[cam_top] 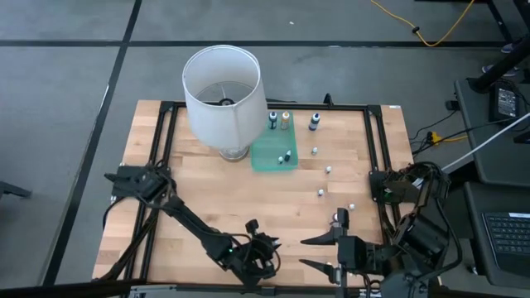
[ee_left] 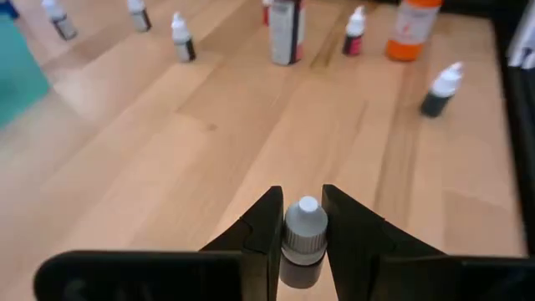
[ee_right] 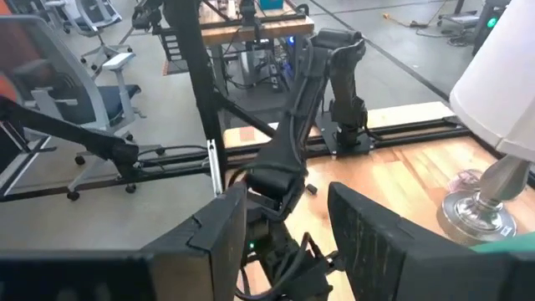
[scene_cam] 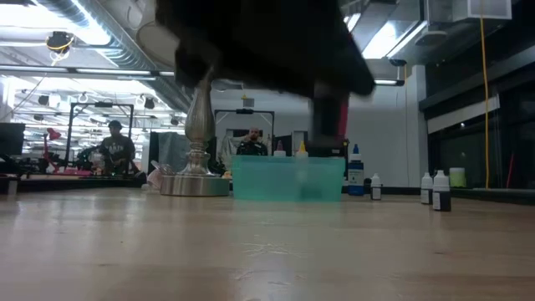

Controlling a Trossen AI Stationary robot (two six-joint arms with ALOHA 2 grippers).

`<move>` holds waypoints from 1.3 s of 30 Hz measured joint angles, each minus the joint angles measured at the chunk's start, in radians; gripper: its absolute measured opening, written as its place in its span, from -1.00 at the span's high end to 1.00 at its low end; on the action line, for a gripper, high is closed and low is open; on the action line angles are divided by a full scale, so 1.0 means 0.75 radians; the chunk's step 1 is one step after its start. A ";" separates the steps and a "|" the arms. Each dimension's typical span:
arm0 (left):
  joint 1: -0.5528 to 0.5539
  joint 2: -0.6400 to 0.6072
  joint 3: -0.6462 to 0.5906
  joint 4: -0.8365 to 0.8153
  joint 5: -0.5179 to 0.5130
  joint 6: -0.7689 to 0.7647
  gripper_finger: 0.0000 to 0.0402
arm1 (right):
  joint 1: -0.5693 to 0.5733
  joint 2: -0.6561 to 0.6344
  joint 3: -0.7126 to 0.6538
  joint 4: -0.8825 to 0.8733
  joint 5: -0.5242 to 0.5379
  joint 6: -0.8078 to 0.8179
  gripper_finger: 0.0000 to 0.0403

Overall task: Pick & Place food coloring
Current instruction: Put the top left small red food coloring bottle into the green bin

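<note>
One food coloring bottle sitting pinched by cap in left gripper, table's 6 o'clock edge. Risking slip from narrow hold. Right gripper idling spread at 5 o'clock, empty.

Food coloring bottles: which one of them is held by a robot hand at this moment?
The white-capped bottle clamped between the left hand's fingers, near the table's front edge. All other bottles stand free on the wood or sit in the green bin; the right hand holds nothing.
</note>
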 joint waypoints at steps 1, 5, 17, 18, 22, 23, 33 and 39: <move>0.000 0.016 0.000 0.002 -0.008 -0.023 0.67 | 0.000 0.001 -0.002 -0.001 -0.012 0.003 0.15; -0.002 0.086 -0.001 0.027 -0.036 -0.079 0.67 | 0.000 0.009 -0.002 0.000 -0.040 0.016 0.15; 0.028 0.174 0.001 0.127 -0.051 -0.076 0.67 | 0.000 0.024 -0.002 -0.031 -0.054 0.032 0.15; 0.031 0.175 0.000 0.127 -0.058 -0.071 0.67 | 0.000 0.024 -0.002 -0.033 -0.054 0.033 0.15; 0.045 0.175 0.000 0.126 -0.053 -0.062 0.64 | 0.000 0.024 -0.002 -0.037 -0.054 0.032 0.15; 0.046 0.175 0.000 0.126 -0.049 -0.056 0.61 | 0.000 0.024 -0.002 -0.040 -0.054 0.033 0.15; 0.045 0.175 0.000 0.123 -0.002 -0.049 0.35 | 0.000 0.024 -0.002 -0.078 -0.054 0.032 0.15; 0.029 0.109 -0.001 0.096 -0.011 -0.049 0.22 | 0.000 0.024 -0.002 -0.105 -0.053 0.030 0.15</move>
